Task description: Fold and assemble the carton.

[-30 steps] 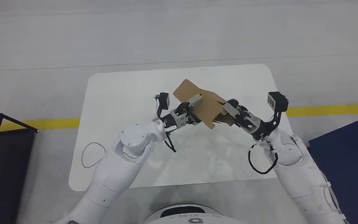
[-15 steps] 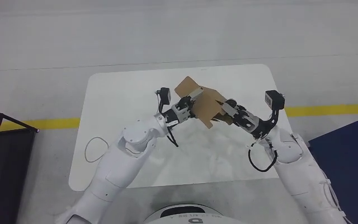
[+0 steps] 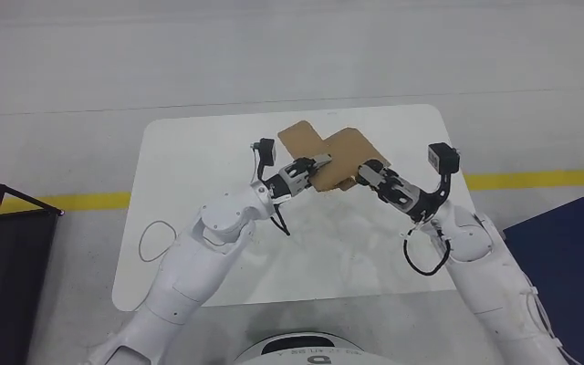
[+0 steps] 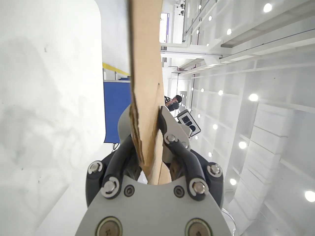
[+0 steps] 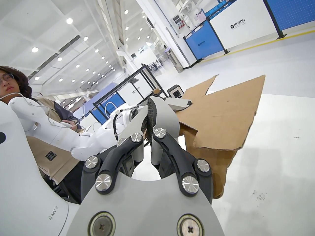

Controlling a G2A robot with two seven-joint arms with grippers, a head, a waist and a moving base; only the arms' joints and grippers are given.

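Since 1 s ago the carton (image 3: 333,153) went from steeply tilted, w/ one flap sticking up, to lying much flatter, and it shifted toward the far edge of the table (image 3: 201,164). Both arms went w/ it, wrists pushed further out.

L gripper (image 3: 315,166) was clamped on the carton's near-left edge. The L wrist view showed the board edge-on, pinched tight btwn both fingers. R gripper (image 5: 150,114) had its fingers drawn together on the opposite side, w/ a sliver of brown board caught btwn the pads, so it read as clamped on a corner flap.

The carton sat over the far-middle part of the table, btwn the two grippers. It was held up in the air, well clear of the top.

Progress, as a judgement: early. The board was still basically an opened-out blank, i.e. one broad panel w/ a notched flap at the far-left and a smaller flap hanging down near the R gripper. No walls were standing, no box shape, nothing tucked or locked. Done so far: picked up and held at both ends, some creases partly bent. Left to do: fold the side panels up, bring the flaps round, close and lock the body.
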